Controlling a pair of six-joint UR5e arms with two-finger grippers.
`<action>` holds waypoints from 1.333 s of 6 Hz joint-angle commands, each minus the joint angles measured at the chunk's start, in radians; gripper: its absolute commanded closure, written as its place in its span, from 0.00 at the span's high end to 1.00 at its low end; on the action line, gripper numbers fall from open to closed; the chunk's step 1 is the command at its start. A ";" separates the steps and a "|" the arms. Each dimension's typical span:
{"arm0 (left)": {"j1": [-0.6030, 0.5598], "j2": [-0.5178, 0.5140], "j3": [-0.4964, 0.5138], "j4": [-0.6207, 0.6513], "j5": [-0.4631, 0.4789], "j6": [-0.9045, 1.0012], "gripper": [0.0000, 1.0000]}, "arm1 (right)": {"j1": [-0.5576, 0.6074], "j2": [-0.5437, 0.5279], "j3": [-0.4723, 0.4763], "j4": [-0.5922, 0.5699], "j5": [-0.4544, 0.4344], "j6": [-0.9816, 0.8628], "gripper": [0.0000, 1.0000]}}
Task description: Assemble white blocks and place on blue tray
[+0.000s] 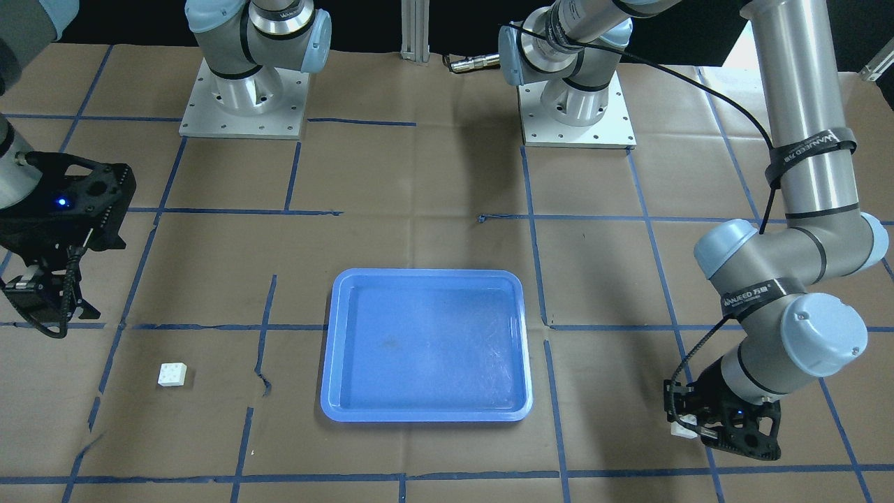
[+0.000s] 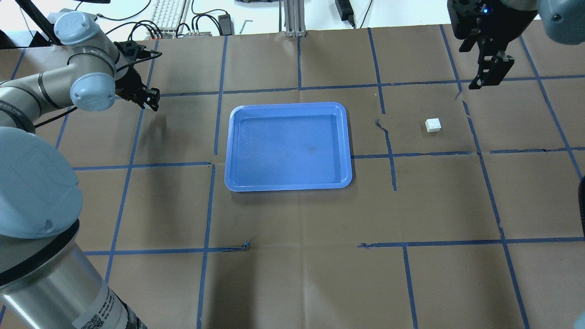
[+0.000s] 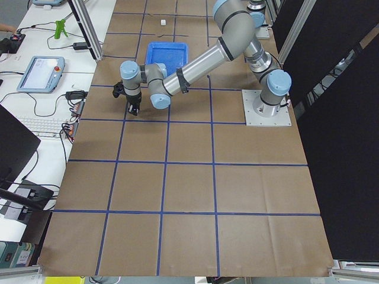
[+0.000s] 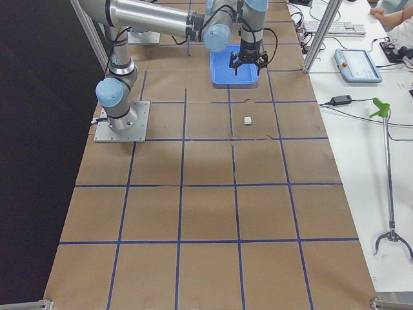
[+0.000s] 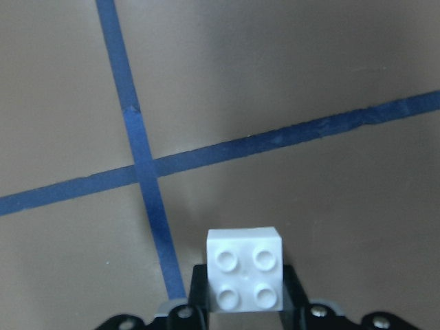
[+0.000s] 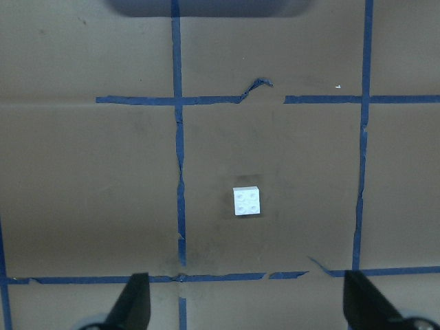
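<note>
Brown paper marked with a grid of blue tape covered the bench (image 2: pixel 292 256). At its middle lay the blue tray (image 2: pixel 283 146), flat on the paper with its long side running across the overhead view.

On the robot's right, well apart from the tray, a loose block (image 2: pixel 433 124) sat on the paper, studs up, inside one tape square and touching no line. The right tool (image 2: pixel 489 75) hung above the bench beyond this block, on the far side from the tray, and did not touch it. In the right wrist view its fingers (image 6: pixel 137 302) were spread wide, one at each lower corner, with the loose block (image 6: pixel 247 201) lying between and ahead of them.

On the robot's left, the left tool (image 2: pixel 148 99) was low over the paper, well apart from the tray and at about the level of its far edge. In the left wrist view a second white block, the gripped block (image 5: pixel 245 270), sat studs up between the black fingers (image 5: pixel 292 292), which pressed against its two sides. Just beside it, two tape lines crossed. This block was lifted off the paper.
</note>
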 commanded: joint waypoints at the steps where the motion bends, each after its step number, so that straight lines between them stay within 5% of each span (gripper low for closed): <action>1: -0.126 0.132 -0.021 -0.153 0.005 0.160 0.05 | -0.120 0.078 -0.010 0.000 0.178 -0.127 1.00; 3: -0.258 0.149 -0.053 -0.149 0.005 0.332 0.05 | -0.216 0.201 0.005 0.011 0.363 -0.233 1.00; 6: -0.482 0.123 -0.099 -0.126 0.004 0.486 0.05 | -0.247 0.319 0.086 -0.012 0.436 -0.348 1.00; 8: -0.515 0.114 -0.174 0.010 -0.007 0.634 0.05 | -0.247 0.380 0.095 -0.096 0.475 -0.371 1.00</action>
